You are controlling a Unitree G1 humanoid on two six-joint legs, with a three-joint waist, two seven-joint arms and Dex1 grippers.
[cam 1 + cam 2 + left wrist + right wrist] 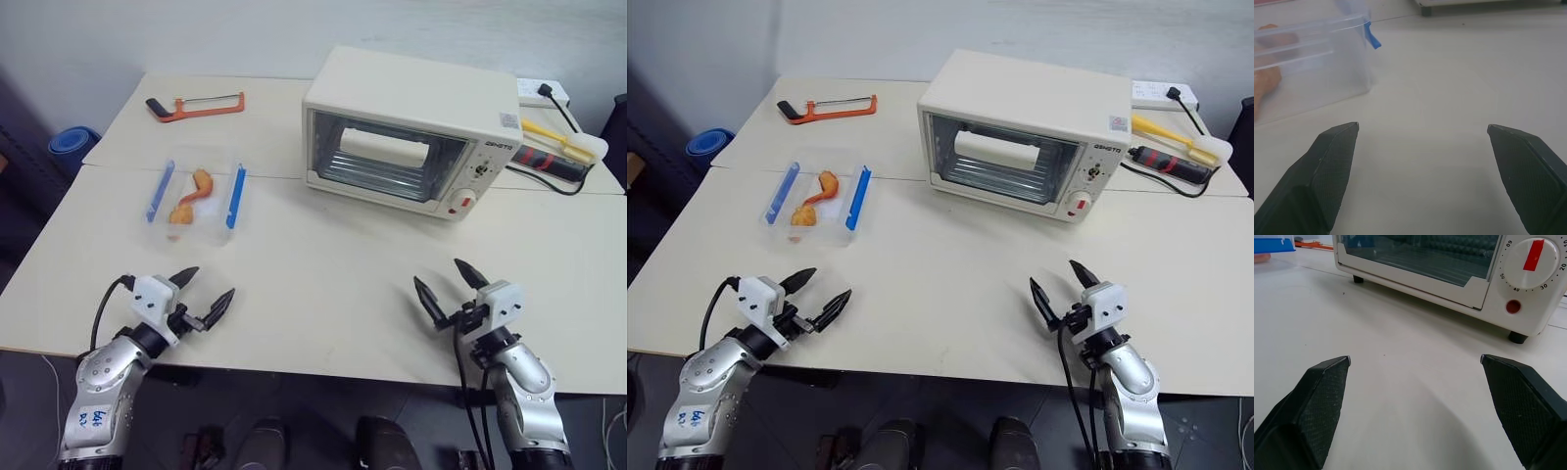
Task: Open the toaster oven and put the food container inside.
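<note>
One toaster oven [411, 132] stands on the far right part of the desk [323, 284], cream-white, its glass door shut and upright. A pale handle bar runs across the top of the glass, and the wire rack shows behind it. On the oven's right-hand panel there are knobs, with one red button [457, 208] low near the corner; the right wrist view shows a dial with a red pointer above that button.

One food container [194, 200] sits on the desk to the left of the oven, well apart from it. It is a clear box with two blue clips, one along each long side, and orange food pieces inside. Nothing touches it.

Two grippers hang over the near edge of the desk. The left gripper [202, 297] is nearer than the container, its two black fingers spread wide with nothing between them; in the left wrist view a corner of the container lies beyond its fingertips. The right gripper [443, 289] is nearer than the oven, also spread wide and empty, facing the oven's lower front.

At the far left of the desk lies one orange-framed hacksaw [194, 106]. Behind the oven to the right are a yellow tool [558, 140], a black-and-red handle [544, 162] and a white power strip [541, 90].
</note>
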